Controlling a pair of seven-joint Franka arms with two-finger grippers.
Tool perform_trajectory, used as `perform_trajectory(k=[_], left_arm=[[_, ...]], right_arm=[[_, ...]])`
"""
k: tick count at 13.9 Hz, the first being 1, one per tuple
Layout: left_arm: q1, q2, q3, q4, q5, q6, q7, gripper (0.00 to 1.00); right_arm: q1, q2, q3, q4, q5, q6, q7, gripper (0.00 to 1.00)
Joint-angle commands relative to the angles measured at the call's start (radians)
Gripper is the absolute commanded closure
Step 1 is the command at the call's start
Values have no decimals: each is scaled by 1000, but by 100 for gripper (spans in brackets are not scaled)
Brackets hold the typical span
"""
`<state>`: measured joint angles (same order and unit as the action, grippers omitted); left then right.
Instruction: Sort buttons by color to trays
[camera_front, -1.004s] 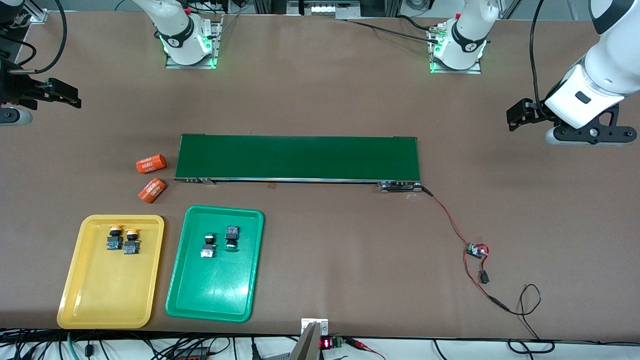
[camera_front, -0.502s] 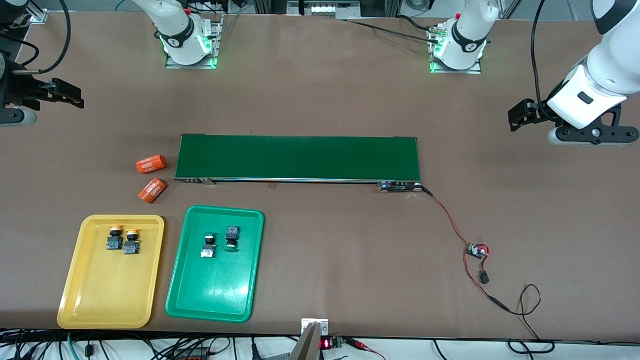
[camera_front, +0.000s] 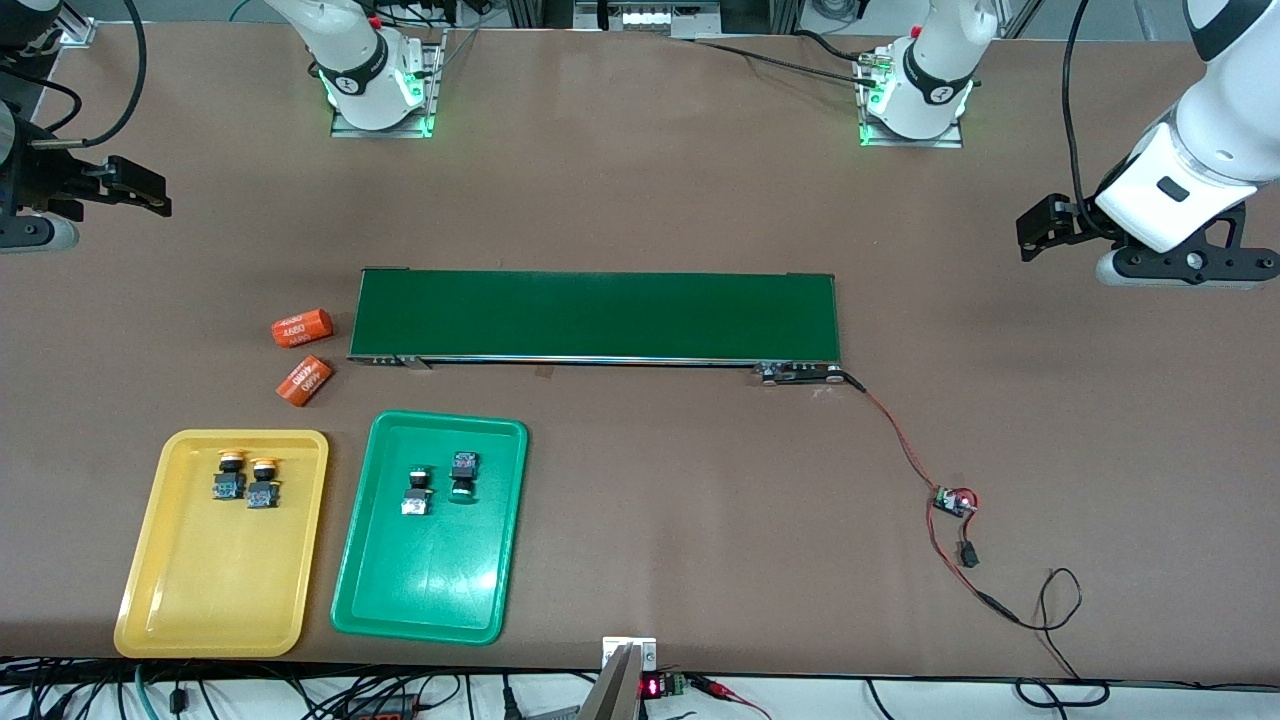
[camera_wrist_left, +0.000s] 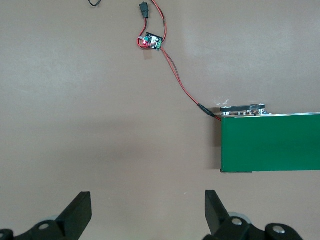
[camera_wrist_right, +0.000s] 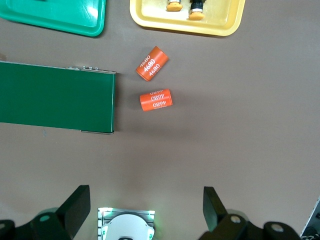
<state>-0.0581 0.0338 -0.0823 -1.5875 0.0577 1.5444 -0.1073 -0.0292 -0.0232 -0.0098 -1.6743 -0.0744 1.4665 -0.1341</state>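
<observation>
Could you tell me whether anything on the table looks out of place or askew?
Slightly. Two orange cylinders lie loose on the table by the belt's end, in neither tray. In the green tray, the two green buttons point opposite ways. The yellow buttons sit neatly in the yellow tray.

- In your front view, the right gripper (camera_front: 140, 190) sits at the frame's edge, its wrist cut off there.
- Your right wrist view crops the yellow tray (camera_wrist_right: 210, 22) and green tray (camera_wrist_right: 60, 20), showing only one end of each.
- The two yellow-capped buttons (camera_wrist_right: 186, 6) show their caps and only part of their bodies there.
- The green belt (camera_wrist_left: 270, 142) runs off the edge of your left wrist view.
- The printed text on the orange cylinders (camera_front: 302, 327) is too small to read in your front view.
</observation>
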Motion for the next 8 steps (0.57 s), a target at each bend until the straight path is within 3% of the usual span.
perform_trajectory(k=[1, 8], left_arm=[[-2, -6, -4, 14, 8, -15, -3, 0], [0, -6, -2, 12, 10, -15, 3, 0]], right_arm=[[0, 3, -4, 7, 15, -9, 11, 0], [8, 14, -2, 5, 76, 47, 63, 0]])
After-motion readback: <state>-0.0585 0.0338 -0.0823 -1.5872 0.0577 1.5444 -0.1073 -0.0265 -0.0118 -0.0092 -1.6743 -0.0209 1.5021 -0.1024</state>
